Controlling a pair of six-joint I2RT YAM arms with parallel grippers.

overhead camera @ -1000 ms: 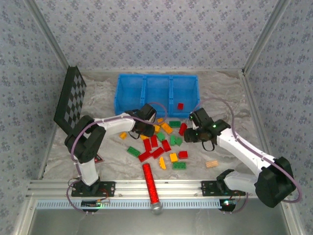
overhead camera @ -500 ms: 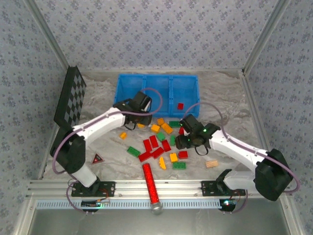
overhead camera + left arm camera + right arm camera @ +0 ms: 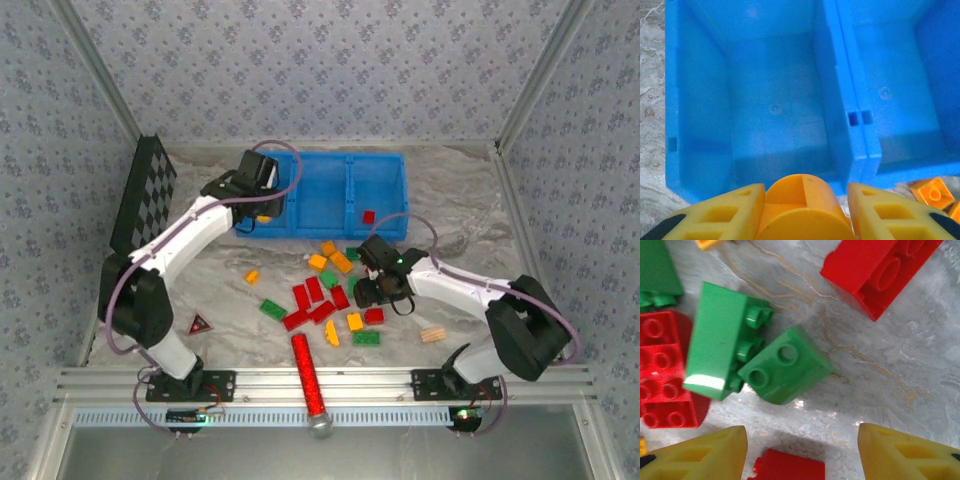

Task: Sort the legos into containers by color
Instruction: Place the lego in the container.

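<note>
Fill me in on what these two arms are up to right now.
They are sorting toy bricks by color into a blue bin. The left gripper is shut on an orange brick and hangs at the near edge of the bin's left compartment. The right gripper is open and low over two green bricks in the pile. One red brick lies in the right compartment. Most bricks lie loose on the table.
</note>
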